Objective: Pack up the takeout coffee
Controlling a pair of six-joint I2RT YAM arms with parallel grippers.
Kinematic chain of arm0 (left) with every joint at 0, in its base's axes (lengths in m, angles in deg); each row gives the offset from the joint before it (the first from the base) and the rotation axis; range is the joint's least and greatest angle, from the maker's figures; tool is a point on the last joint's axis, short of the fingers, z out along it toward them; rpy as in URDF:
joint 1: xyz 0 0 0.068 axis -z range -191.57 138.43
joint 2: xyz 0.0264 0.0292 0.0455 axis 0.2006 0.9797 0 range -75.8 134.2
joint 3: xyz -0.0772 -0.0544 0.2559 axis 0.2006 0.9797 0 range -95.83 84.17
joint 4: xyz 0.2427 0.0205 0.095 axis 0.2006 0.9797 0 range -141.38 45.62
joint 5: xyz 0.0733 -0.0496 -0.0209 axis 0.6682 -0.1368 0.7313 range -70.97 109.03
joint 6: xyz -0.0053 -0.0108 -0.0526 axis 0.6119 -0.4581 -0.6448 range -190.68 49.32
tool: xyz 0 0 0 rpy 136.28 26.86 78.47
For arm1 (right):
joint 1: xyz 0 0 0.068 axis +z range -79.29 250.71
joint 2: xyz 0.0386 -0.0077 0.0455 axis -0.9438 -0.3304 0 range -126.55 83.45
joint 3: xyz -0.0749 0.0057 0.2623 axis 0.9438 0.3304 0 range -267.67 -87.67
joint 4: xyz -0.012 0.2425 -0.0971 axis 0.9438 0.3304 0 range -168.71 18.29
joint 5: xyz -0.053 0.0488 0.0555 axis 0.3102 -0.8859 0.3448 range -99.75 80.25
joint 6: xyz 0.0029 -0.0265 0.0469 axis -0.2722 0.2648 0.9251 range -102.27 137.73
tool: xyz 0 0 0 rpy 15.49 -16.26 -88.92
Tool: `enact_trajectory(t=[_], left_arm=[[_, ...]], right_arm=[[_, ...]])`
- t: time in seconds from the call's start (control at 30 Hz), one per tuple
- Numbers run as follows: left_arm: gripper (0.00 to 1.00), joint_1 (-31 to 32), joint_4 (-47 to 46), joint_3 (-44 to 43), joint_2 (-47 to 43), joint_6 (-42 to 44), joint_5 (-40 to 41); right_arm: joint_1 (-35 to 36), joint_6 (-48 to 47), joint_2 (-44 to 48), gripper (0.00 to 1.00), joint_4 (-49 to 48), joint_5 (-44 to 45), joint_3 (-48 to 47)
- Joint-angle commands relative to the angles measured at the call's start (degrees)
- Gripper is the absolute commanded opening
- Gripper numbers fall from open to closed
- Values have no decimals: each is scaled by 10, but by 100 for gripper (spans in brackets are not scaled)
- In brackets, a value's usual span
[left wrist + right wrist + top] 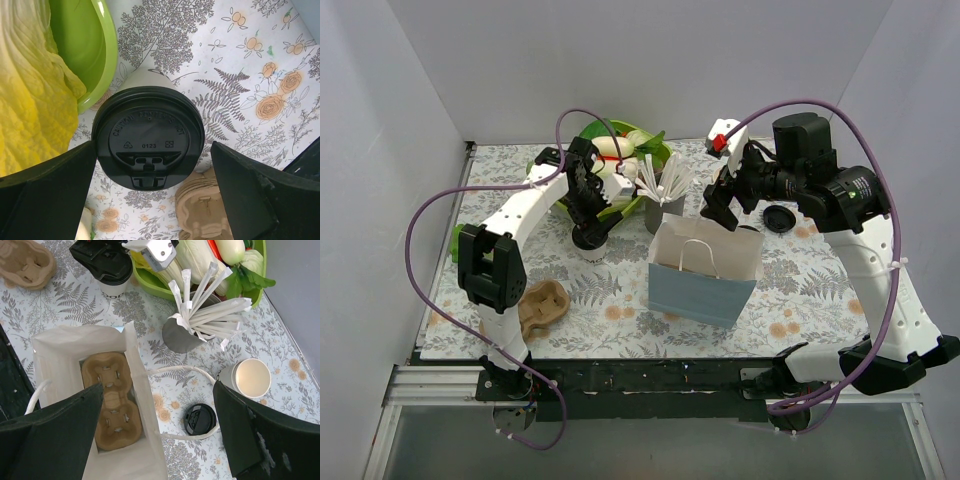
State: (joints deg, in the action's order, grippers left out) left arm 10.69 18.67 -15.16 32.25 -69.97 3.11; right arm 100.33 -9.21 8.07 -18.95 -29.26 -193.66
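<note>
The takeout coffee (pixel 590 243) is a small cream-white paper cup with a black lid (pixel 148 137), standing on the floral cloth beside the green bowl. My left gripper (pixel 587 222) hovers right above it, open. In the left wrist view its fingers (pixel 45 195) stand to either side of the lid without touching it. The cup's dark lettering (pixel 115 290) shows in the right wrist view. My right gripper (pixel 723 212) is open over the blue paper bag (pixel 705 270), empty. The bag (pixel 60 347) stands open with a brown cardboard carrier (pixel 110 400) lying in its bottom.
A green bowl (pixel 620 150) of vegetables sits at the back. A grey cup of white straws (pixel 185 330) stands by the bag. An open paper cup (pixel 250 377) and a loose black lid (pixel 200 419) lie right of the bag. Stacked carriers (pixel 542 305) rest front left.
</note>
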Motion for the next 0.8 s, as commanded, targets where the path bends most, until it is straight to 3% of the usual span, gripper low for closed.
enact_trajectory(t=[0.0, 0.13, 0.47, 0.6, 0.77], left_arm=[[98, 3, -11, 24, -32, 23, 1], [97, 6, -18, 39, -36, 26, 9], [93, 6, 23, -16, -19, 9, -40], [86, 6, 18, -7, -16, 11, -31], [86, 7, 5, 10, -23, 11, -24]], right_arm=[[-3, 2, 1, 98, -23, -8, 3], [-3, 3, 2, 98, -25, -10, 3], [-3, 3, 5, 98, -26, -10, 7], [-2, 3, 4, 98, -26, -10, 7], [-3, 2, 8, 98, -26, -8, 10]])
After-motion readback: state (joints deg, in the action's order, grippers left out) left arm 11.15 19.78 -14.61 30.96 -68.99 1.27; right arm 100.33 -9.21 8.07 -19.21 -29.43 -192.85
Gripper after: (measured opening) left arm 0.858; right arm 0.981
